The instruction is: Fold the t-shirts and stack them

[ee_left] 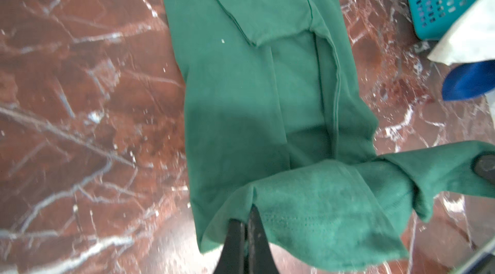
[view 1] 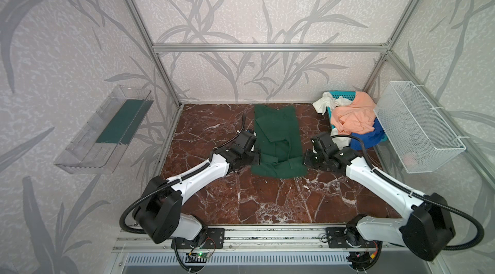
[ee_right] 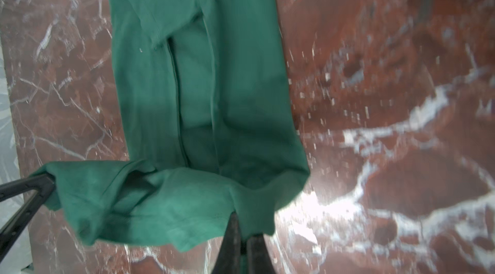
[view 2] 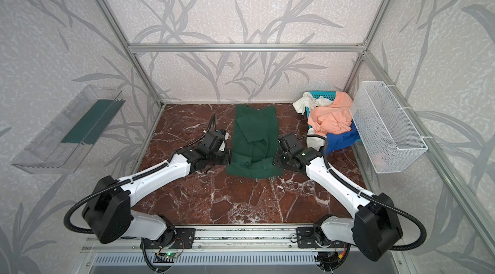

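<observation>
Green shirt (view 1: 277, 136) lies lengthwise at the middle of the table (view 1: 214, 130), between the two arms. Both long sides, with the sleeves, are turned in over the body, leaving a narrow strip; the lapped edges show plainly in both wrist views. The end of the strip nearest the arms is raised off the table, and the rest lies flat. Left gripper (ee_left: 247, 213): jaws closed, pinching one corner of the raised end. Right gripper (ee_right: 241, 221): jaws closed, pinching the opposite corner. The cloth sags a little between the two holds. Judgement: the lengthwise folds are done, and the step in hand is the crosswise fold, carrying the near end over toward the far end; that fold is not yet made. Peach shirt (view 1: 353, 117), blue shirt (view 1: 367, 138) and white shirt (view 1: 325, 102) lie crumpled in a heap in and over the teal basket (view 1: 345, 96) at the back right corner, none folded. Whether the white cloth is one garment or two cannot be told. No stack exists on the table. Assessment: one shirt roughly half folded, the others untouched, stacking not begun; the task is at an early stage.
</observation>
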`<move>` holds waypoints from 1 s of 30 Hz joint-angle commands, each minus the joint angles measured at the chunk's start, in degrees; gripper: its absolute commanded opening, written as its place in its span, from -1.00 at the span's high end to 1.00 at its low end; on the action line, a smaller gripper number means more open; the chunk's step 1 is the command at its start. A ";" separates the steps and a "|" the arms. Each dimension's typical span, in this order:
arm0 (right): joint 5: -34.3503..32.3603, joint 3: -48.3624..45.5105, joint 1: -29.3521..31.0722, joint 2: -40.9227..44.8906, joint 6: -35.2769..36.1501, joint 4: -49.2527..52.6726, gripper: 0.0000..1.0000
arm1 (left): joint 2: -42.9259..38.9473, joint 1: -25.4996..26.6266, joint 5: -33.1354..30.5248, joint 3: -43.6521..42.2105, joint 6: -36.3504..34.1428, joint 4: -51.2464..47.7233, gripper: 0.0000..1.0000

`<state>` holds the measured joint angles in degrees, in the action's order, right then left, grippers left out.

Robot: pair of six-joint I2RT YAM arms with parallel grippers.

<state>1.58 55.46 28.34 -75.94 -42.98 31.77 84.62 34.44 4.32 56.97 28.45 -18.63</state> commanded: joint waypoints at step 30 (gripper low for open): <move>13.85 27.98 -13.89 -35.45 8.51 2.66 -0.30 | 24.77 -11.61 7.22 20.98 -5.14 3.91 -0.20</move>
<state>13.13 80.58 15.84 -110.19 -35.44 30.68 108.49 24.08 9.28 75.90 24.60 -15.92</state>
